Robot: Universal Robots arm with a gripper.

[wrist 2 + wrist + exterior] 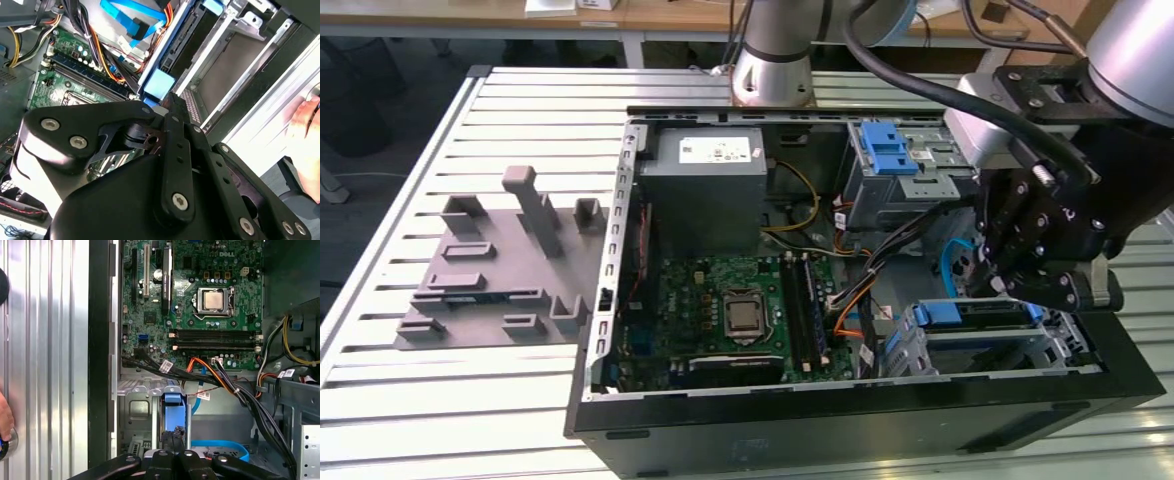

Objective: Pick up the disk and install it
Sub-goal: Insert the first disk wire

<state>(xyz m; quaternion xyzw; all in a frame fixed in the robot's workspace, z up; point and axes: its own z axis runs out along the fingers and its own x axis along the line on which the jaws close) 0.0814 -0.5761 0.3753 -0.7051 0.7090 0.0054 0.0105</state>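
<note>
one open computer case (854, 412) lies on the slatted desk (520, 110). one robot arm reaches in at the exterior view's right. its one hand (1025, 292) hangs just above the lower drive cage, shut; cannot tell whether it is grasping anything. one disk (977, 314) sits in that cage, blue frame end facing the motherboard (720, 300), directly under the hand; contact between the two cannot be told. inside the case: one motherboard with one cpu socket (744, 313), one grey power supply box (707, 180), and one blue ridged latch (887, 150) on the upper cage. one grey fixture plate (480, 285) lies on the desk at the exterior view's left, well apart from the case. one person's hand (306, 131) rests outside the case wall.
</note>
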